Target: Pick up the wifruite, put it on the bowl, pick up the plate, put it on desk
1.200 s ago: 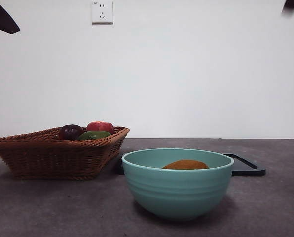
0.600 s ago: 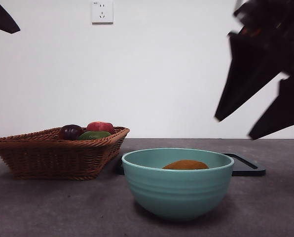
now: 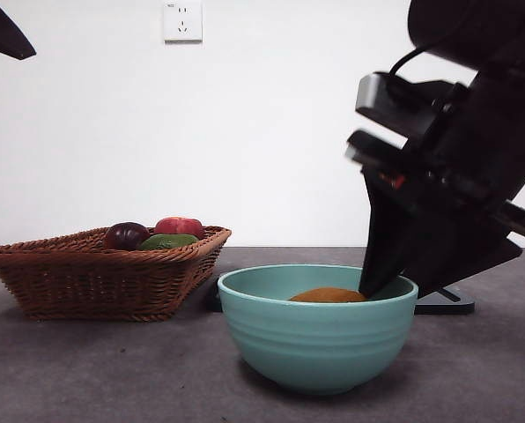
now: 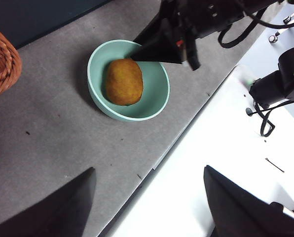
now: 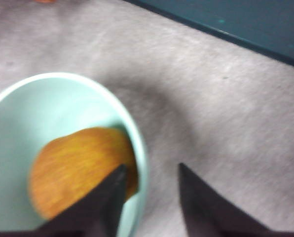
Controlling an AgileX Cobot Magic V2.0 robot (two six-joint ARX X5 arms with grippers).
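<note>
The teal bowl [image 3: 315,344] [image 4: 154,89] [image 5: 48,103] stands on the dark grey desk [image 3: 113,370]. Inside it lies the brown wifruite [image 3: 329,295] [image 4: 124,82] [image 5: 80,165]. My right gripper [image 3: 393,286] [image 5: 151,168] is down at the bowl's right side, open. One jaw is inside the bowl beside the fruit and the other outside the rim. My left gripper [image 4: 148,170] hangs open and high above the desk's edge, holding nothing. No plate is in view.
A wicker basket [image 3: 95,273] [image 4: 1,59] with a dark plum, a red fruit and a green fruit stands left of the bowl. A flat black tray [image 3: 443,304] lies behind the bowl to the right. The desk's edge borders a white surface [image 4: 226,148].
The right arm has come down from the upper right corner to the bowl's right rim, and its jaws now straddle the rim. The bowl, fruit and left arm have not moved.
</note>
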